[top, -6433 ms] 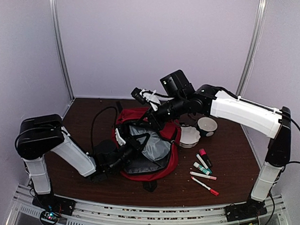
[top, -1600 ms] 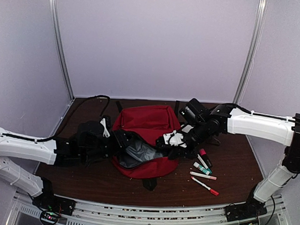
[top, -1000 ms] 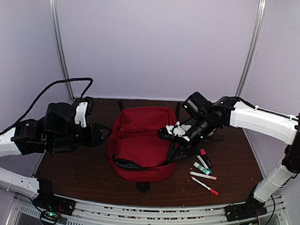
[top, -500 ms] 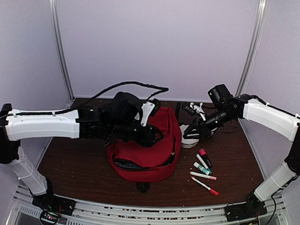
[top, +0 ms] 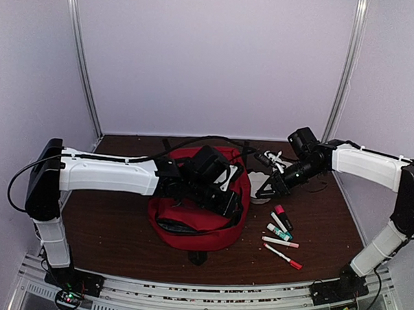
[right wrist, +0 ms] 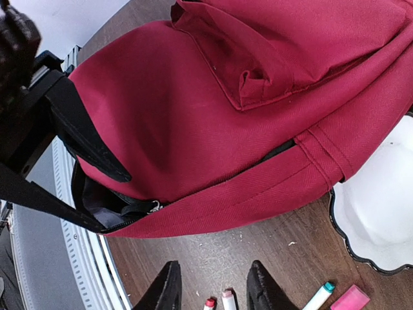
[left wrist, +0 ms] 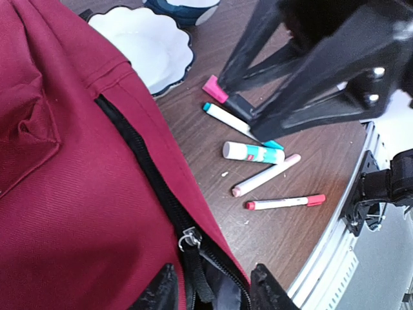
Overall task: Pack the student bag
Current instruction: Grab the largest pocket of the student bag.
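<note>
The left arm has swung in from the left and now reaches across the large red fabric backpack, which lies mid-frame on the brown table. In the left wrist view, the bag's black zipper runs from upper left down to the left gripper, its fingers half spread and empty. The right gripper, likewise part-open and empty, hovers off the bag's right edge and looks the farther of the two from the zipper.

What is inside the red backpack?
Through the partly open zipper of the student bag only a strip of grey lining shows. The rest is covered, so any contents cannot be seen.
</note>
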